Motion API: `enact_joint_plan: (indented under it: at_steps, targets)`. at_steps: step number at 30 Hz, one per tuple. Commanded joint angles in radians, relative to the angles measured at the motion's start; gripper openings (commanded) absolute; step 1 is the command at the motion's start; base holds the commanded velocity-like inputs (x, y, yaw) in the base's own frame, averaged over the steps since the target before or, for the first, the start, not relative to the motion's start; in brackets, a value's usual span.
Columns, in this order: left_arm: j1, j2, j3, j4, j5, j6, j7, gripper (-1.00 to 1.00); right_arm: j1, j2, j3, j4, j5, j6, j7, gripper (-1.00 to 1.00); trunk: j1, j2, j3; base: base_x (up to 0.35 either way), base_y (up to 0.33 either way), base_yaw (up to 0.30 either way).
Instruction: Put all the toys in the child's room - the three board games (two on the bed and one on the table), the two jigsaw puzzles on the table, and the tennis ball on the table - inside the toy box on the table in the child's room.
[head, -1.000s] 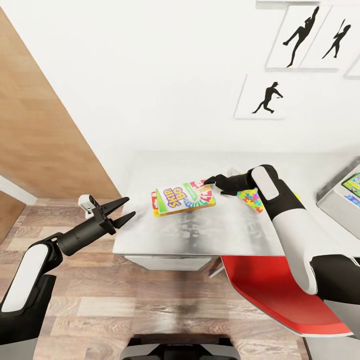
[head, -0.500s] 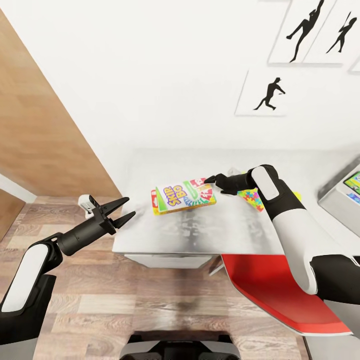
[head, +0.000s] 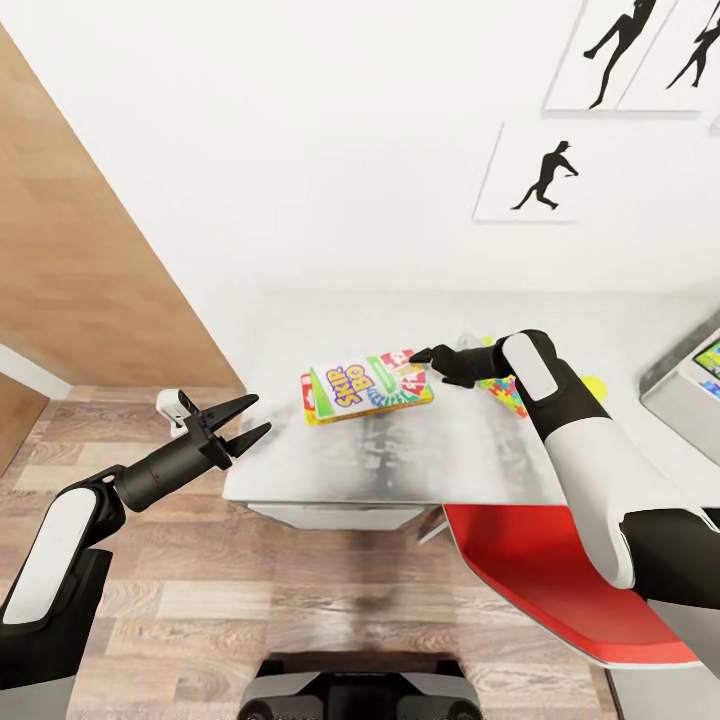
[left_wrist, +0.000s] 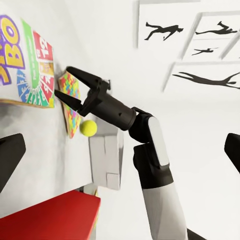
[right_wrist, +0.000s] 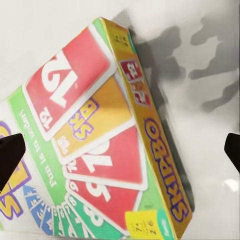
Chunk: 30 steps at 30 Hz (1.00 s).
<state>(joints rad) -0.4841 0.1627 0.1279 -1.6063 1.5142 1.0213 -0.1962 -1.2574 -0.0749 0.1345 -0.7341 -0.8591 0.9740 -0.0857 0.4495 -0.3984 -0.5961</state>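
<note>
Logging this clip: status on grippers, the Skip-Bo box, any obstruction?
Right gripper open at the Skip-Bo box edge, not gripping. Left gripper open, idle off the table. Box flat on the table; jigsaw puzzle just to the right.

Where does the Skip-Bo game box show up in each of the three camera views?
Head view: Skip-Bo box lies flat on the pale table, mid-picture, beside the right gripper.
Left wrist view: its corner at the upper left edge.
Right wrist view: close up, across most of the frame.
Shared landmark: the marbled tabletop under it.
</note>
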Motion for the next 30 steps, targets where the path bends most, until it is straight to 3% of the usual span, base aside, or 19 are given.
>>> enact_joint_plan:
  at_steps: [1, 15, 30]
  targets:
    - [-0.001, 0.0, 0.001, 0.0, -0.009, 0.003, -0.01, 1.0, -0.001, -0.001, 0.005, 0.0, -0.01, -0.008, -0.008, 1.0, 0.0, -0.002, -0.003, 0.0, 0.0, 0.0]
    - [-0.001, 0.0, 0.001, 0.0, -0.009, 0.003, -0.009, 1.0, 0.0, -0.002, 0.006, -0.007, -0.006, -0.042, -0.005, 1.0, 0.0, -0.002, -0.025, 0.0, 0.0, 0.0]
    - [-0.001, 0.0, 0.001, 0.0, -0.009, 0.003, -0.01, 1.0, 0.005, -0.002, 0.008, -0.011, -0.007, -0.044, -0.005, 1.0, 0.0, -0.002, -0.029, 0.0, 0.0, 0.006]
